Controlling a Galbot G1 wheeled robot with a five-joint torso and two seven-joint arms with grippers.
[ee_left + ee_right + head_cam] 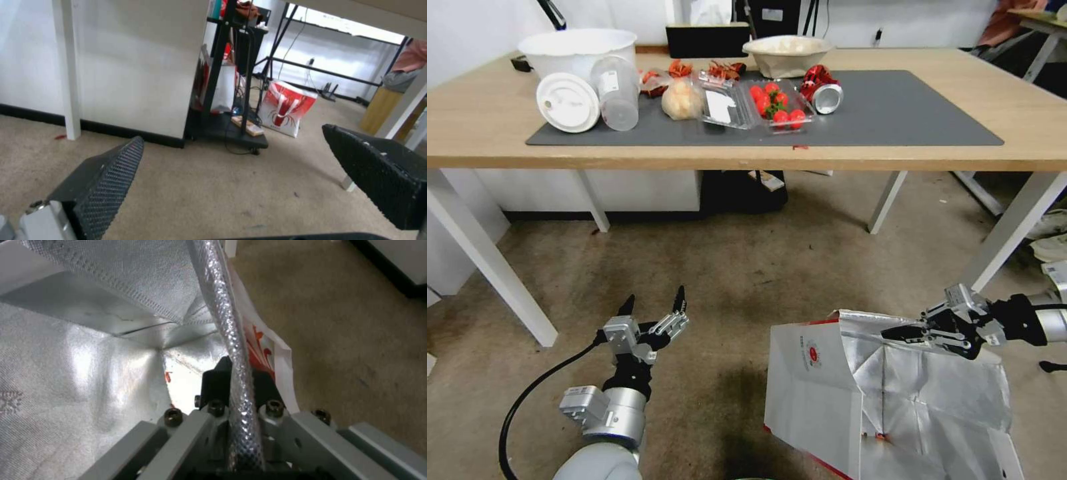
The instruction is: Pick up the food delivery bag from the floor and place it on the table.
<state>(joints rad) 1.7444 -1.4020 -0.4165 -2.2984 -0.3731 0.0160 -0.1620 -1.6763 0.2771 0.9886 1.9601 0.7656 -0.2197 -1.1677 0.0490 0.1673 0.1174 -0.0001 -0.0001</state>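
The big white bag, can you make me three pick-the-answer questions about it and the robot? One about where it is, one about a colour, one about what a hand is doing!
1. Where is the food delivery bag?
A on the table
B on the floor
C on a chair

2. What colour is its inside lining?
A silver
B green
C black

3. What is the right gripper doing?
A hanging open above the table
B pinching the bag's rim
C holding a cup

Answers:
1 B, the bag stands on the carpeted floor in front of the table.
2 A, shiny crinkled silver shows inside.
3 B, its fingers are closed on the rim, while the left gripper is open above the carpet.
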